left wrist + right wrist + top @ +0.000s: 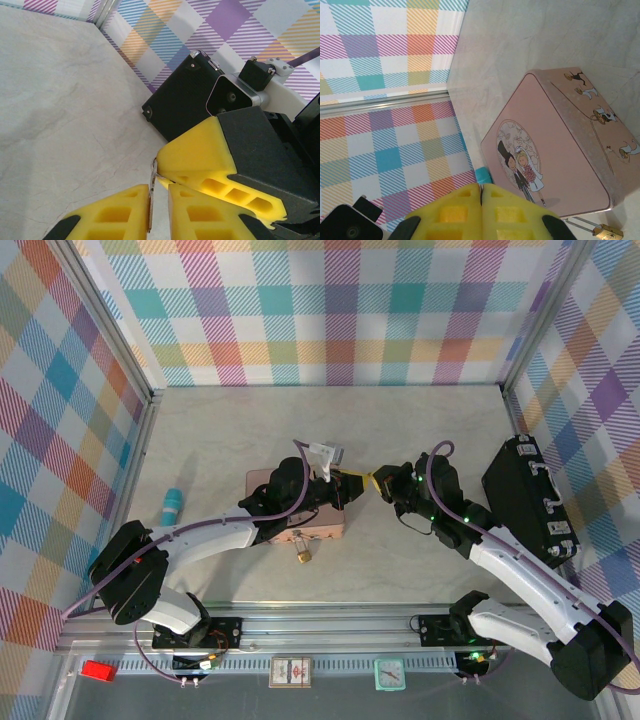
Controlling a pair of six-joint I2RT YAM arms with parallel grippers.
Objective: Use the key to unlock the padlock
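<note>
- The left gripper [159, 199] shows a narrow gap between its yellow fingers [110, 216]. The key [150, 212], seen edge-on as a thin metal strip, lies along the inner face of the finger on the left of that view. Whether it is clamped cannot be told.
- The key's small ring end reaches up to a yellow finger of the right gripper [481, 192]; the contact point is hidden under that finger.
- In the right wrist view the right gripper's fingers are pressed together. Whether anything sits in the seam cannot be made out.
- From above, both grippers' yellow tips meet just beyond the right edge of the pink tin box [325, 526]; the key is too small to see there.
- The padlock [301, 556] lies on the table [220, 440] at the box's near side, apart from both grippers. In the right wrist view it is cut off by the bottom edge.
- The left arm covers much of the box lid.
- A black case [528, 502] lies along the right wall.
</note>
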